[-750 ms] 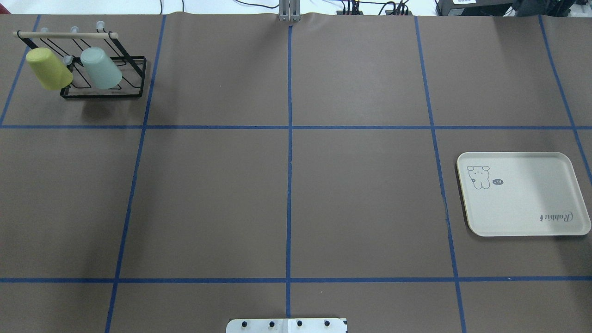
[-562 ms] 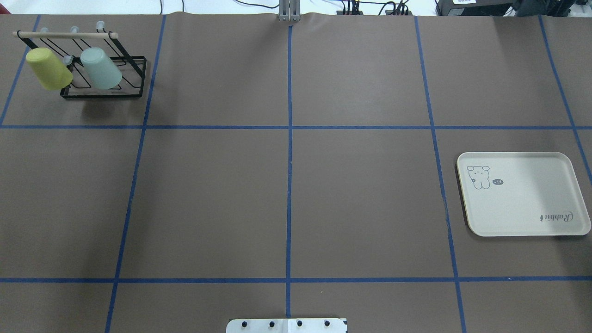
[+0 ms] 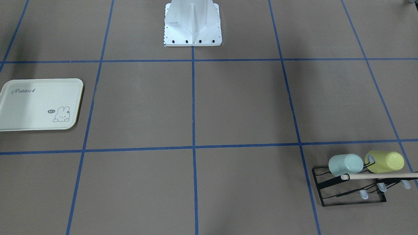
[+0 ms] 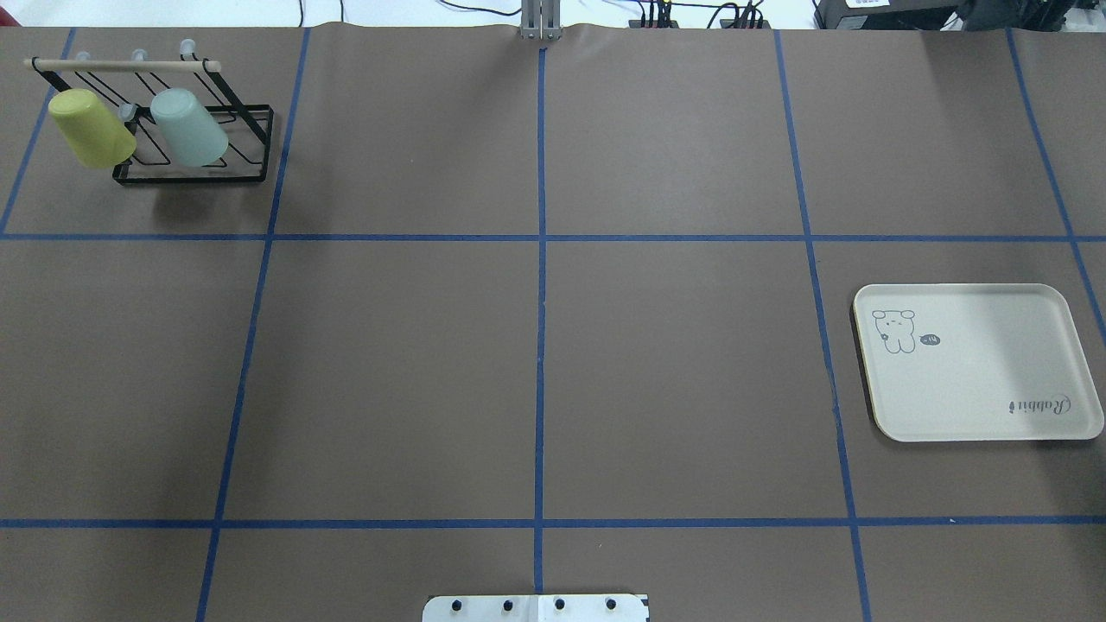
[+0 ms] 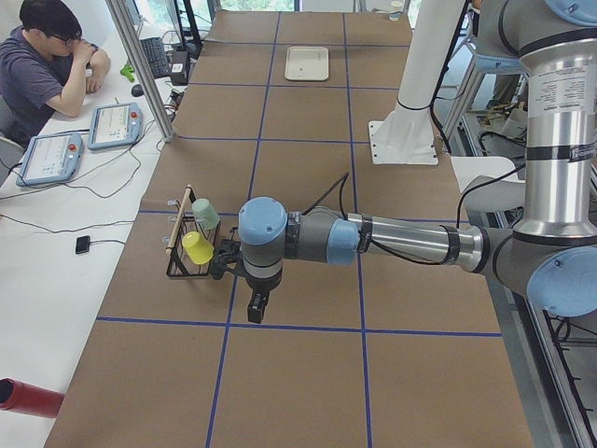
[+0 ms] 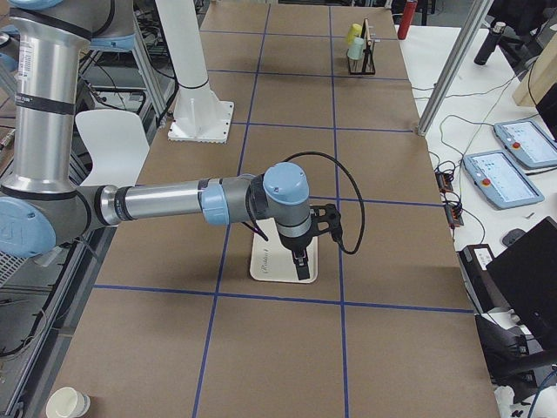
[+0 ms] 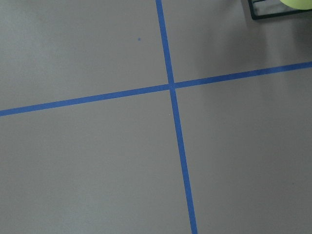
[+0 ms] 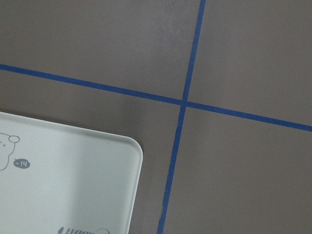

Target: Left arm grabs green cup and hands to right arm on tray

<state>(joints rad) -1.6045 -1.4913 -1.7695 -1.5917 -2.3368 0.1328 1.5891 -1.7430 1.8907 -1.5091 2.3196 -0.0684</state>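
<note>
The left gripper (image 5: 254,308), near the rack (image 5: 179,221), and the right gripper (image 6: 300,266) are too small to judge. The left wrist view's top edge crops the yellow-green cup (image 7: 298,2).

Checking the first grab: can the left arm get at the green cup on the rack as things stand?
Probably yes. The left gripper hangs close beside the rack, nothing stands between it and the green cup; the yellow-green cup hangs alongside, leaving little room.

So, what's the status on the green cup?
Left end effector near the rack, right end effector near the tray, both empty, whether open or closed unclear. Green cup on the rack, untouched. Yellow-green cup close beside it.
</note>
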